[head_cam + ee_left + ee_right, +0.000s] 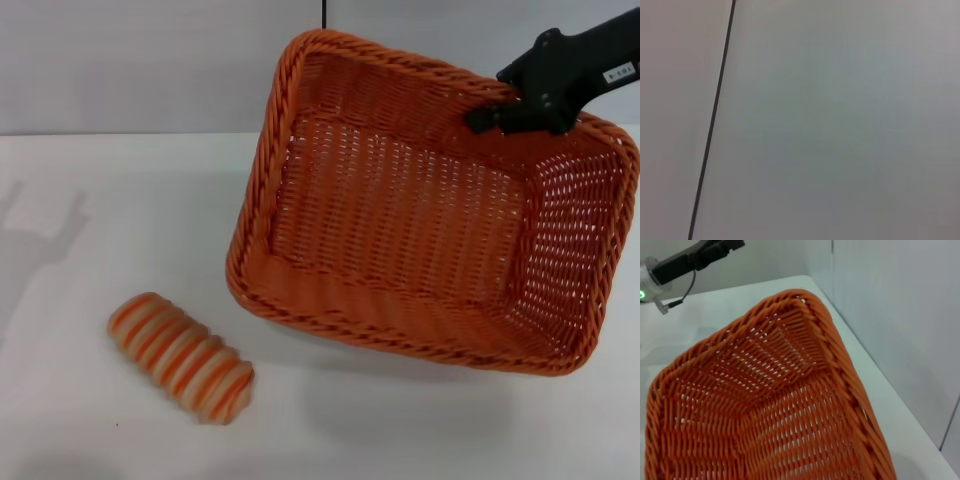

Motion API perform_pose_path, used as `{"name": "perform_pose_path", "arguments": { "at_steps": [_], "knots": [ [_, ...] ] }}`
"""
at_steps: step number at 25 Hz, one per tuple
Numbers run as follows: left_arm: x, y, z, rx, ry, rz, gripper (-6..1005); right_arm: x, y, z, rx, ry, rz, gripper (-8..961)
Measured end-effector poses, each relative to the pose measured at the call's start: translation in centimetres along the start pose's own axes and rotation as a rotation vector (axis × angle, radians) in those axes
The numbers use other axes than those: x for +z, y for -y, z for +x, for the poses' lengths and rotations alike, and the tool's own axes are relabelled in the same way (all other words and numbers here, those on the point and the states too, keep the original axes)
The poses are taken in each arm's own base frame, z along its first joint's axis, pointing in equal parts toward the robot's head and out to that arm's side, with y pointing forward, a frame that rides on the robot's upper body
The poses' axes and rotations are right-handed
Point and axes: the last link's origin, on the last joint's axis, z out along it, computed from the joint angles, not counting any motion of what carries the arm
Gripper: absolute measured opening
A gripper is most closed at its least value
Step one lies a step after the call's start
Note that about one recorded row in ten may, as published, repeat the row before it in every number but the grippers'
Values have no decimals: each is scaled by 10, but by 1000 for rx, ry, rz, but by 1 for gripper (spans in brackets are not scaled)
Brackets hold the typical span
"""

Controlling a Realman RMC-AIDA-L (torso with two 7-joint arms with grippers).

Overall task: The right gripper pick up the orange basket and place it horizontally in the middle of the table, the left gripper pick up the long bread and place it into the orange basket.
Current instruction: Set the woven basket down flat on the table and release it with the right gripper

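Head view: right pincer [497, 113] pinches the tilted orange basket's [420, 215] far rim, long bread [182, 357] well apart.

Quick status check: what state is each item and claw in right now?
orange basket: empty, tilted, gripped at its far rim, set askew over the table.
long bread: lying on the table, outside the basket, untouched.
right claw: clamped on the basket's rim.
left claw: away from the bread, holding nothing; fingers unclear.
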Motion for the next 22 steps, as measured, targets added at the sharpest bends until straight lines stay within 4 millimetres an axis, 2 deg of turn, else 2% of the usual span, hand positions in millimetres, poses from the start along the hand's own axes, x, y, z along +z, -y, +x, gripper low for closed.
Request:
{"name": "perform_pose_path", "arguments": {
  "at_steps": [5, 10, 16, 22],
  "knots": [
    [-7, -1, 5, 11, -14, -23, 840, 4, 6, -8, -13, -13, -19, 144],
    [-23, 1, 11, 29, -33, -8, 840, 11, 5, -10, -20, -36, -34, 144],
    [-39, 3, 13, 35, -26, 19, 839, 30, -5, -9, -25, -62, -95, 144],
    [-46, 5, 16, 41, -29, 30, 839, 44, -12, -9, -39, -83, -126, 144]
  ]
}}
